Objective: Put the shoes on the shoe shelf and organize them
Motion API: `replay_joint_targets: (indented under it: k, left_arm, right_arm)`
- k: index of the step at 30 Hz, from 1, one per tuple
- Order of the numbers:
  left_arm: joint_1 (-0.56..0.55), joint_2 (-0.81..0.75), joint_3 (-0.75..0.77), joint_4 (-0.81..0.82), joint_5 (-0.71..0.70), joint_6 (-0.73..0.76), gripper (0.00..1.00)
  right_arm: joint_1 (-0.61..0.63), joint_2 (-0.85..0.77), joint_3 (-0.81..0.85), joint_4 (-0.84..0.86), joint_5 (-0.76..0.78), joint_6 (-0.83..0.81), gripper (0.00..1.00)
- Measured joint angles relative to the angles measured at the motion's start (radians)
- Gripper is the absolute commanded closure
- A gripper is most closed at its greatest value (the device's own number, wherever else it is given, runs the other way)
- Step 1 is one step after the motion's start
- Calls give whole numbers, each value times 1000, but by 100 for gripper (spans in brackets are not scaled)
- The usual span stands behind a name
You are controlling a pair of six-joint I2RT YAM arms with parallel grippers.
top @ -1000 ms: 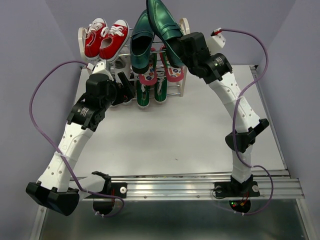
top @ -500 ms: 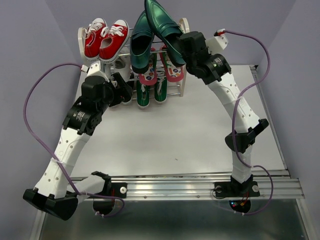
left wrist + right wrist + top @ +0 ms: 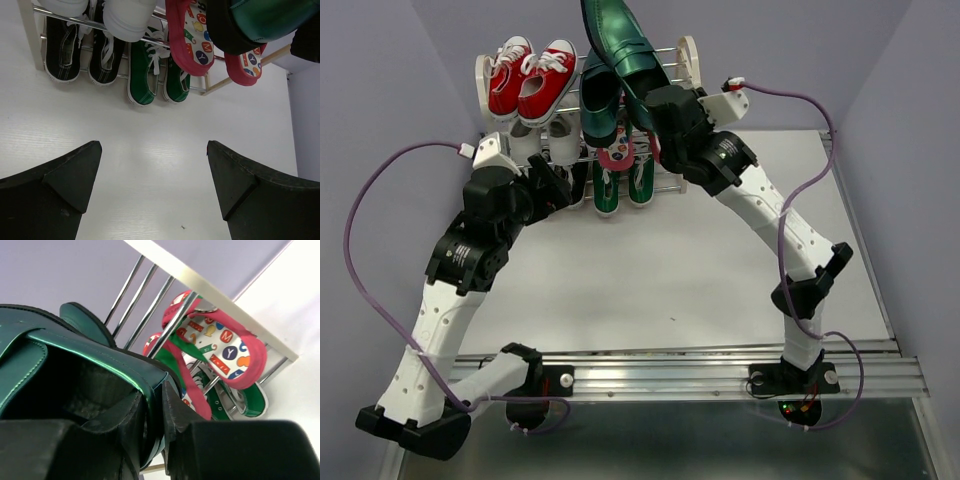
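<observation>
Pinching a dark green loafer [image 3: 618, 42] by the heel rim with the right gripper [image 3: 155, 422], one finger inside the shoe and one outside, toe raised toward 11 o'clock above the top tier of the shoe shelf [image 3: 690, 52]

On that top tier: the second loafer [image 3: 595, 110] at the right, partly under the dark green loafer, with red sneakers [image 3: 530, 80] at 9 o'clock of it. On the middle tier: pink-red flip-flops [image 3: 192, 35] on the right, white sneakers [image 3: 125, 20] on the left. On the bottom tier: green sneakers [image 3: 142, 82] on the right, black sneakers [image 3: 62, 55] on the left

Spread wide and holding nothing: the left gripper [image 3: 155, 195], over bare table [image 3: 150, 160] at 6 o'clock of the shoe shelf

Against a second ago: dark green loafer carried toward 9 o'clock, now overlapping its mate; right wrist swung the same way; left elbow drawn out toward 9 o'clock, jaws as wide as before

Readable on the flip-flop insoles: coloured discs with single letters, Y and M among them
</observation>
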Motion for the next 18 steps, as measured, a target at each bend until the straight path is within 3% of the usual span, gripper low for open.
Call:
replay_joint_targets:
  k: [7, 18]
  left_arm:
    - [0, -16, 51, -58, -26, -10, 1]
    - [0, 9, 70, -101, -29, -9, 1]
  right_arm:
    - [3, -95, -100, 0, 132, 15, 80]
    - [-3, -53, 35, 36, 303, -32, 75]
